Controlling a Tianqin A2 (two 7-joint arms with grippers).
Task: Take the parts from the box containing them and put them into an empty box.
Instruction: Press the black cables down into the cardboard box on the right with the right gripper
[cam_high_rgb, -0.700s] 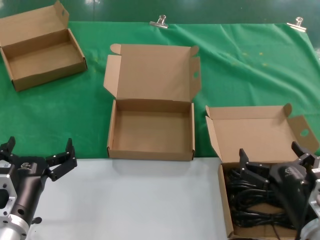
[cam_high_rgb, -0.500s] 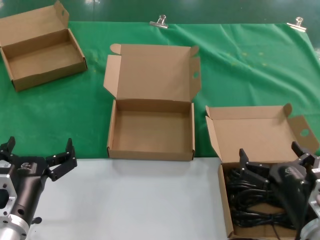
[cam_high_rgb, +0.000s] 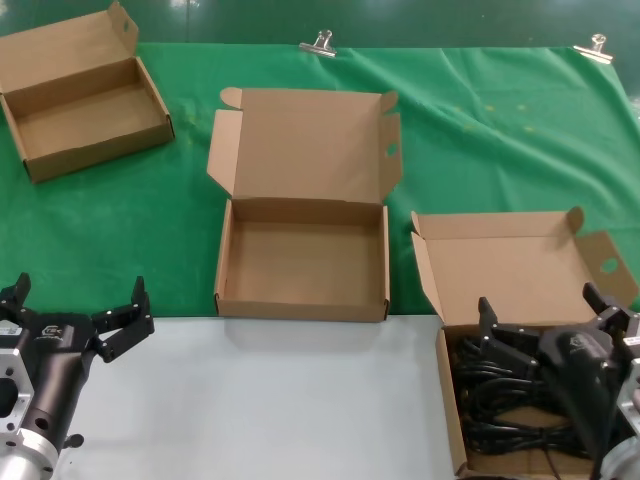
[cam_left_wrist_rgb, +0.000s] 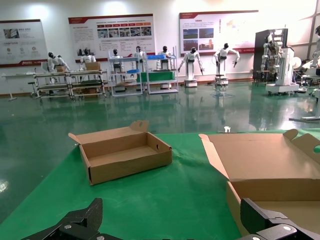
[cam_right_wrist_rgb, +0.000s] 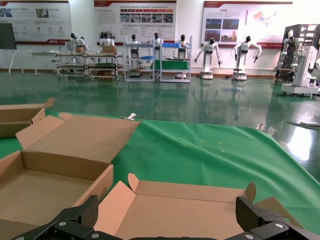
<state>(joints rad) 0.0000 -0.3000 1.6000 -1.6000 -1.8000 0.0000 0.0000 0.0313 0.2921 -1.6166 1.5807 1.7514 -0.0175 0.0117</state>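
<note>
Head view: my right gripper (cam_high_rgb: 545, 318) is at 4 o'clock, hanging over the box containing the parts (cam_high_rgb: 515, 262), jaws spread wide with nothing between them. The parts (cam_high_rgb: 495, 400), black looped cables, lie in that box's tray under the gripper; contact with them I can't tell. That box's lid stands open toward 12 o'clock. The empty box (cam_high_rgb: 302, 262) sits dead centre, just to the 9 o'clock side of the cable box, lid open, tray bare. A third carton (cam_high_rgb: 80, 95) is far off at 10 o'clock on the green cloth (cam_high_rgb: 480, 130). My left gripper (cam_high_rgb: 75, 318) is parked at 8 o'clock over the pale table surface (cam_high_rgb: 280, 400), jaws also apart, holding nothing. Two metal clips (cam_high_rgb: 320, 43) pin the cloth's far edge at 12 and 2 o'clock. Left wrist view: both left fingertips (cam_left_wrist_rgb: 90, 216) show at the frame's edge, wide apart; third carton (cam_left_wrist_rgb: 125, 155) ahead on the cloth, the empty box's lid (cam_left_wrist_rgb: 265, 157) beside it. Right wrist view: right fingertips (cam_right_wrist_rgb: 82, 214) spread wide, the cable box's open lid (cam_right_wrist_rgb: 190, 202) right in front of them, the empty box (cam_right_wrist_rgb: 55, 165) next to it, cloth beyond.
</note>
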